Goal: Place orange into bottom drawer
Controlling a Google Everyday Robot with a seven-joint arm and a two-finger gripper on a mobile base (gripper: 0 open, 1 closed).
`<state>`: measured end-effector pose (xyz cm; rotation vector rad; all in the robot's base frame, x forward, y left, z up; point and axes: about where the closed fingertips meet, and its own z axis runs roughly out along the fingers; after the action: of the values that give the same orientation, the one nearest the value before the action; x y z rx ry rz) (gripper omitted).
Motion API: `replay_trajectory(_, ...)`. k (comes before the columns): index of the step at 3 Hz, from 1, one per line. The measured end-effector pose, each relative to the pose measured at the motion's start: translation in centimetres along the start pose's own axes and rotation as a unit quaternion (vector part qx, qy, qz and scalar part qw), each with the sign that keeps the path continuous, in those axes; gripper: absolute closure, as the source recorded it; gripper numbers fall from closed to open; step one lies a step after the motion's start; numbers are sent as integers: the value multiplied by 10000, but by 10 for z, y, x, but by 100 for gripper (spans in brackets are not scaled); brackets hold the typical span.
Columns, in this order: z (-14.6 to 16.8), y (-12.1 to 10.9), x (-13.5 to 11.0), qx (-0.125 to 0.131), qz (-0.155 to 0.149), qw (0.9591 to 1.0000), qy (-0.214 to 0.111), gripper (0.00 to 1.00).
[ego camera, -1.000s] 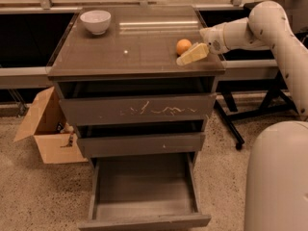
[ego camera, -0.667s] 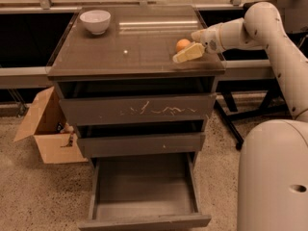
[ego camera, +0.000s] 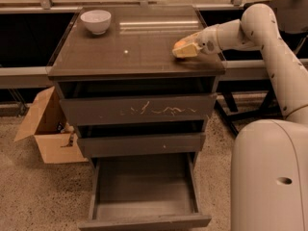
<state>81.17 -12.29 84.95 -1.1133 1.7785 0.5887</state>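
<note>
The orange (ego camera: 179, 44) sits on the cabinet top (ego camera: 130, 52) near its right edge, mostly covered by my gripper. My gripper (ego camera: 186, 50) reaches in from the right and lies over and around the orange, low on the top. The bottom drawer (ego camera: 144, 221) is pulled out at floor level, and its wide shallow tray holds nothing.
A white bowl (ego camera: 95, 20) stands at the back left of the cabinet top. The scratched top drawer (ego camera: 139, 110) and the plain middle drawer (ego camera: 141, 144) are shut. An open cardboard box (ego camera: 48, 131) sits on the floor to the left. My base (ego camera: 269, 177) is to the right.
My gripper has moved left and down onto the orange, which showed more fully beside it before. The drawers and the bowl have not moved.
</note>
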Motion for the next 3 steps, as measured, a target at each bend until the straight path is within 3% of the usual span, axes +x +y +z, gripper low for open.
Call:
replay_trajectory(1,-10,27,-24,-356,-386,9984,-192,95)
replay_trajectory(2,-25,93,-45,-1136,-858,9892,-361,100)
replay_trajectory(3,-25,93,-45,-1136,-859,9892,-361,100)
